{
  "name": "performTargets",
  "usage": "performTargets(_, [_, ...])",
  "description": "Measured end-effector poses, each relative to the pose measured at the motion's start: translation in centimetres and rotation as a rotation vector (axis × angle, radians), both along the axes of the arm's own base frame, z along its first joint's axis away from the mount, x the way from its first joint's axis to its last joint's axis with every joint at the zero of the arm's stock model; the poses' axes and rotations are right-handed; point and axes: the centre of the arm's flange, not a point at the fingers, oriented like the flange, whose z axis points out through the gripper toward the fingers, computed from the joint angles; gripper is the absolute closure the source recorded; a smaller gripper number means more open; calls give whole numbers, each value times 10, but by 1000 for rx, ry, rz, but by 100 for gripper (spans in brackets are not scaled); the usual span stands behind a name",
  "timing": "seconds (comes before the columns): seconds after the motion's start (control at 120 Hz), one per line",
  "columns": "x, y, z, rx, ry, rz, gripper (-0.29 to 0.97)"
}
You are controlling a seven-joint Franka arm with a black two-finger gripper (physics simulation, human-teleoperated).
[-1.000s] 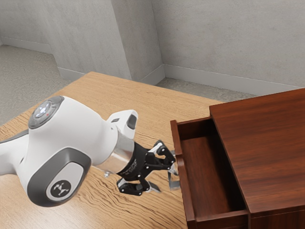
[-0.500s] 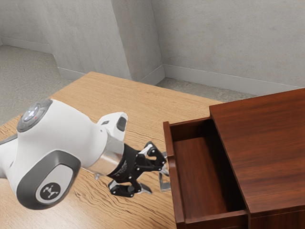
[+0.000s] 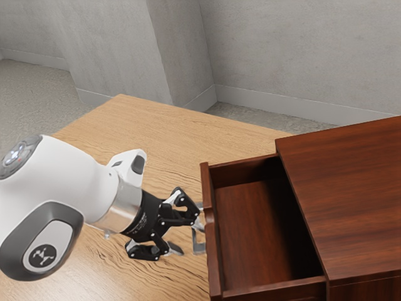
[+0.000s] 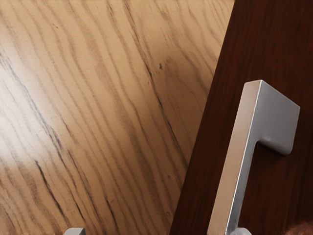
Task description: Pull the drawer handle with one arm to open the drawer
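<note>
The wooden drawer [image 3: 250,232] is standing well out of the dark red-brown cabinet [image 3: 351,188], its bare floor and inner walls lying open from above, so by my reading the task is looking largely done. The drawer front [image 3: 210,251] is sitting well clear of the cabinet's face, while the drawer's rear part is running in under the cabinet's top, so I am unable to say how much travel is remaining. The silver handle [image 4: 239,161], a squared bar on posts, is sticking out from the side of the drawer front that is facing away from the cabinet. The black gripper [image 3: 187,231] is sitting right at that handle, on the side away from the cabinet. The white arm [image 3: 62,200] is reaching in behind it over the light wooden table [image 3: 156,138] on which the cabinet is standing. I cannot tell whether the gripper is clamping the bar or merely hooking against it, as the contact is being hidden. In the wrist view the bar is lying close under the hand, slanting across the dark front, with the table's grain beside it. What is left, as I am judging it, is either a short further pull straight away from the cabinet, or simply letting go and backing off without nudging the drawer back in.
</note>
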Motion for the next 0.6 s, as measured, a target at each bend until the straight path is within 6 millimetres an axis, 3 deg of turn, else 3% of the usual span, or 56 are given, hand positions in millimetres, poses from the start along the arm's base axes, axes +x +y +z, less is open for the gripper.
performTargets(0.6, [-17, 16, -2, -14, -4, 16, 34])
